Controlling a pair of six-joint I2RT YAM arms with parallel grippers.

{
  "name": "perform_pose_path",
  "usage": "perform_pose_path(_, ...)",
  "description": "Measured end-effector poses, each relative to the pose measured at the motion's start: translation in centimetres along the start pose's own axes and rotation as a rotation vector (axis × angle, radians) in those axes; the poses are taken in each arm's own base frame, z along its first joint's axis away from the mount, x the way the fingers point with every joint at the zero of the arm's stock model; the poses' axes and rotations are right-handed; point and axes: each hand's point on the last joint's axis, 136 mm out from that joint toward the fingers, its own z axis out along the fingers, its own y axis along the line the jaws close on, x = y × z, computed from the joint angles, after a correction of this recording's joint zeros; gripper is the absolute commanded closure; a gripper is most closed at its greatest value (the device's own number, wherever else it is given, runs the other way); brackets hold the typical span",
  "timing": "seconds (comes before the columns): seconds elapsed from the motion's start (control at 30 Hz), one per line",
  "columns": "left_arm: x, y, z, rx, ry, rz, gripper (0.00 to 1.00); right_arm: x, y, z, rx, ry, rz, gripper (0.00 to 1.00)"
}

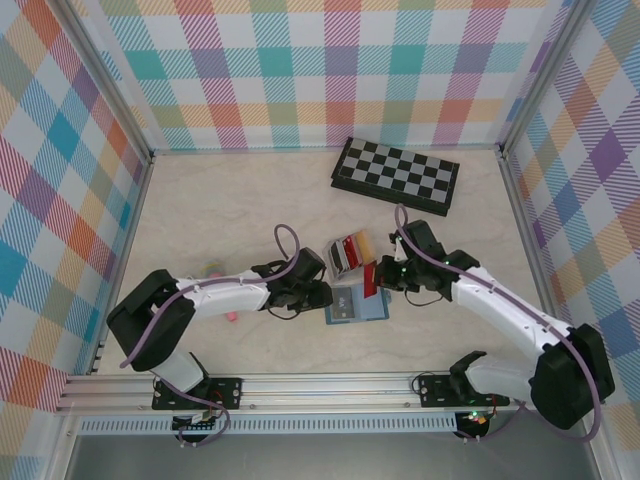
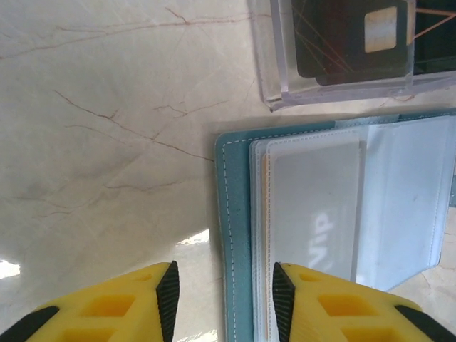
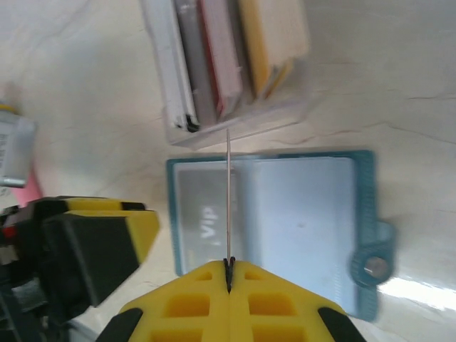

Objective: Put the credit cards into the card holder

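**A:** What is the right gripper doing?

**B:** It is pinching a red credit card, with its jaws closed tight on one end. It is holding the card on edge over the open teal card holder, by the clear sleeve printed "VIP". I reckon it is standing the card that way so it can slide into a slot.

**A:** And the left gripper?

**B:** It is hovering low at the holder's left edge with its jaws partly spread, gripping nothing. The stitched cover is lying under the gap. I judge it is waiting there to steady the holder so it doesn't skid.

**A:** Where are the other cards?

**B:** They are standing upright in the clear rack just behind the holder. The holder itself is lying flat and open on the marbled table, between the two grippers.
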Motion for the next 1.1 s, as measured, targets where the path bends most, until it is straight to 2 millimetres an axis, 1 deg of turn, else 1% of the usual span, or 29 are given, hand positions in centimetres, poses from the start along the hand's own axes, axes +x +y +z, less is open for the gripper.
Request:
perform_pose_path(0.1,0.4,0.1,0.7,-0.004,0.023,-0.002,0.56,1.1,-0.4,1.7,-0.029,0.052,0.017,0.99)
perform_pose_path(0.23,0.5,0.0,1.1,0.001,0.034,-0.002,0.56,2.5,-1.2,3.3,-0.037,0.104,0.040,0.99)
perform_pose_path(0.43,0.5,-0.3,1.3,0.010,0.043,-0.004,0.57,3.1,-1.6,4.6,-0.060,0.122,0.046,0.99)
perform_pose_path(0.57,0.5,-0.3,1.4,0.009,0.043,-0.005,0.59,3.5,-2.0,5.5,-0.068,0.133,0.049,0.99)
perform_pose_path(0.87,0.5,-0.2,1.6,0.000,0.050,-0.007,0.69,3.9,-2.1,6.6,-0.105,0.138,0.049,1.00)
perform_pose_path(1.1,0.5,-0.4,1.8,0.007,0.054,-0.006,0.72,4.1,-1.9,6.7,-0.128,0.149,0.049,1.00)
